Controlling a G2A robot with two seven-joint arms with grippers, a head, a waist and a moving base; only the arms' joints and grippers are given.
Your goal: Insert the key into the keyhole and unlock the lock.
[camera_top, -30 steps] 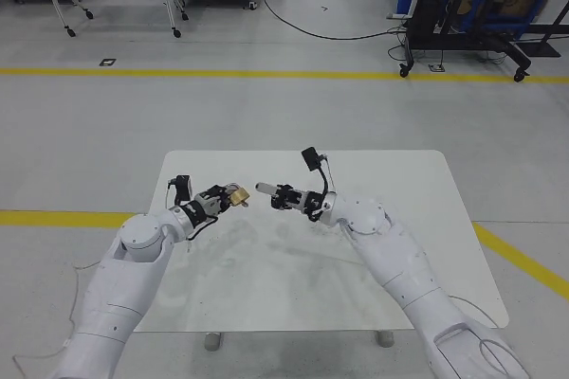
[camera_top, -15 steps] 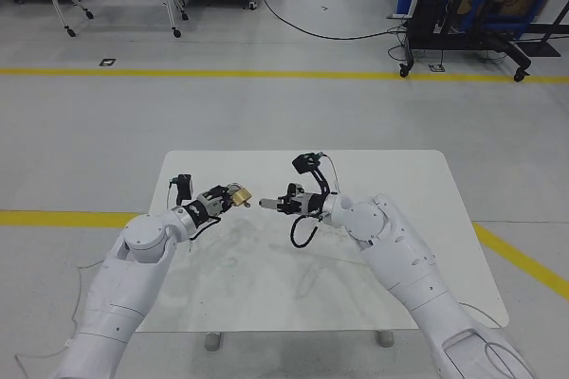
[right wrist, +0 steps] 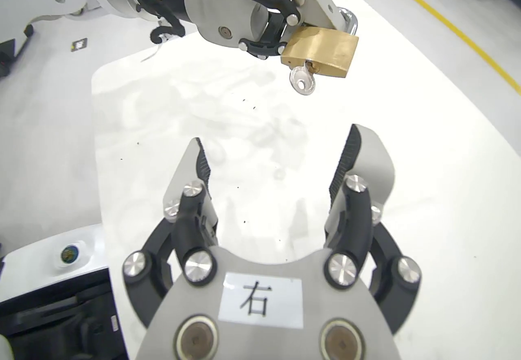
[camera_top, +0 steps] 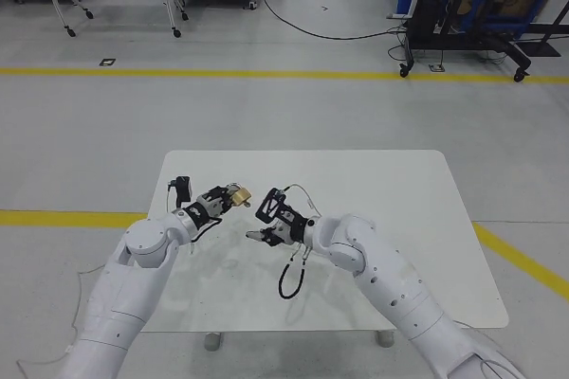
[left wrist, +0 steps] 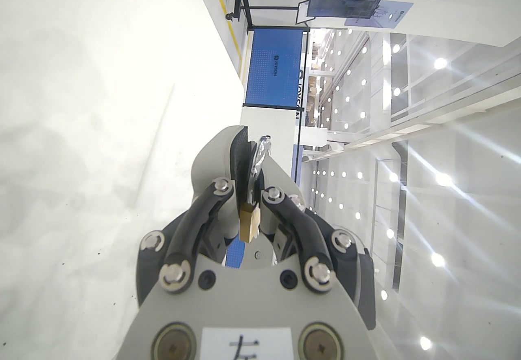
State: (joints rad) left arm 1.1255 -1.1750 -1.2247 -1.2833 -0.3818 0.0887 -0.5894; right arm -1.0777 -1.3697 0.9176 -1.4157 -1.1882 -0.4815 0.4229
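My left gripper [camera_top: 228, 197] is shut on a brass padlock [camera_top: 238, 196], holding it above the white table [camera_top: 398, 189]. In the right wrist view the padlock [right wrist: 321, 51] hangs from the left gripper [right wrist: 325, 17] by its shackle end, and a silver key [right wrist: 302, 81] sticks out of the keyhole in its underside. My right gripper [right wrist: 279, 156] stands open a short way from the key, nothing between its fingers; in the top view the right gripper [camera_top: 258, 235] sits just near-right of the lock. The left wrist view has the padlock [left wrist: 249, 224] clamped edge-on between the fingers [left wrist: 238, 158].
A black cable [camera_top: 292, 270] loops from the right wrist down over the table. Yellow floor lines [camera_top: 266, 73] run behind and beside the table. Wheeled frames [camera_top: 465, 43] stand far back on the floor.
My right gripper has drawn back from the padlock toward the table's near side and turned, its fingers now open. The left gripper and padlock stayed put.
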